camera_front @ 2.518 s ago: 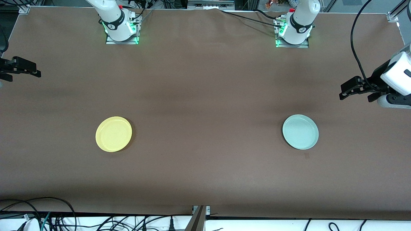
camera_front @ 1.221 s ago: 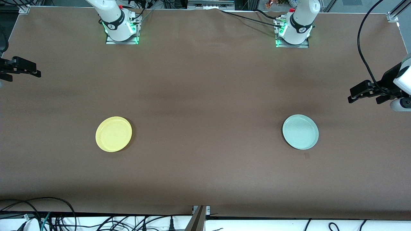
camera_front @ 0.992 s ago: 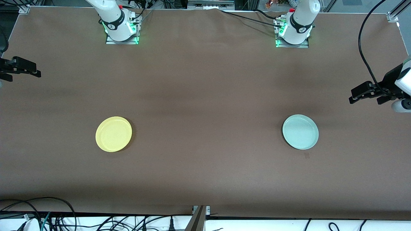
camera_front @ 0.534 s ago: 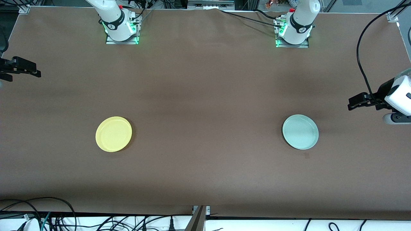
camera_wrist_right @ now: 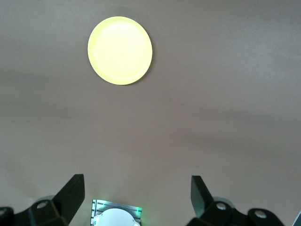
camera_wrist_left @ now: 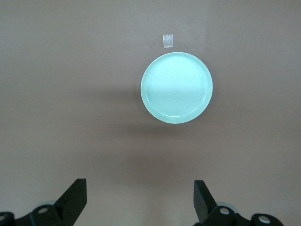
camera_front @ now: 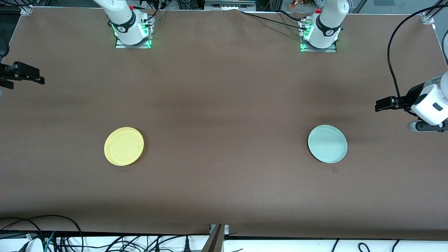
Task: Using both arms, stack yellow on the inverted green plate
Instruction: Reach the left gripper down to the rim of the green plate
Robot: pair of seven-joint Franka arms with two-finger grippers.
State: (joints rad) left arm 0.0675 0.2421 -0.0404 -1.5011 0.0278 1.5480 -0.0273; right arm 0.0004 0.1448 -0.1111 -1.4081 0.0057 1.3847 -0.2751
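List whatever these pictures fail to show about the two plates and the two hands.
- Underside of the green plate and the yellow plate: hidden in every view, since both lie rim up on the table.
- Right hand: front view's edge cuts off its wrist.
- Left hand: seen side-on in the front view, so its fingers overlap; only the left wrist view shows them spread.
- Small pale patch beside the green plate: too small to identify.

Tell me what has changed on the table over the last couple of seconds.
Only the left claw moved: it drifted toward the left arm's end, then lower above the brown table near the pale mint-green round plate, fingers open. The bright yellow round plate, green plate and waiting right claw stayed put.
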